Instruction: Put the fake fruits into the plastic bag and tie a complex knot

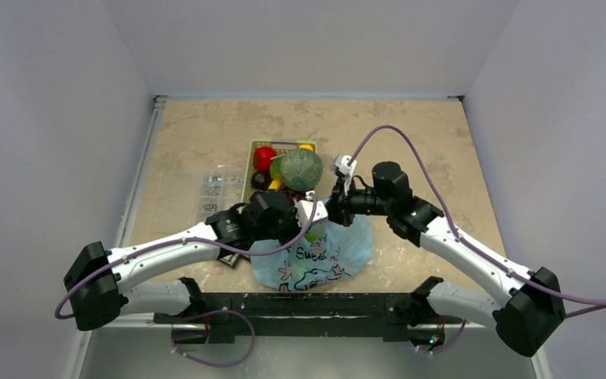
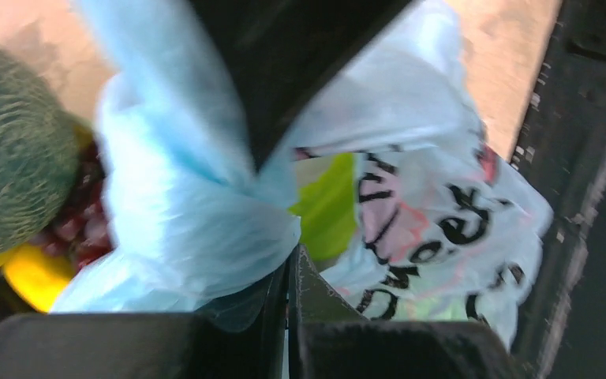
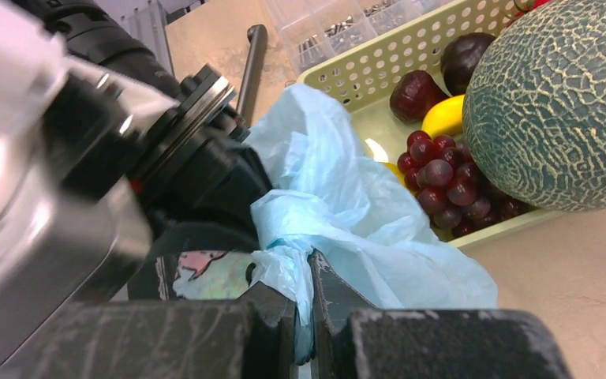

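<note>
The light-blue plastic bag (image 1: 323, 257) lies near the table's front, between the two arms, its "Sweet" print (image 2: 450, 225) facing up. A green fruit piece (image 2: 327, 201) shows through its film. My left gripper (image 1: 306, 215) (image 2: 288, 272) is shut on the bag's handle film. Facing it, my right gripper (image 1: 327, 209) (image 3: 304, 296) is shut on a twisted strand of handle (image 3: 288, 268). The loops bunch where the two meet; I cannot tell whether a knot is tied. The netted melon (image 1: 301, 169) (image 3: 560, 103), red apple (image 1: 264, 157), dark grapes (image 3: 450, 185) and yellow banana (image 2: 35, 276) sit in the basket.
The green mesh basket (image 1: 248, 178) (image 3: 363, 79) stands just behind the bag, close to both grippers. A clear compartment box (image 1: 213, 193) (image 3: 323, 28) lies to its left. The left arm's wrist (image 3: 87, 158) fills the left of the right wrist view.
</note>
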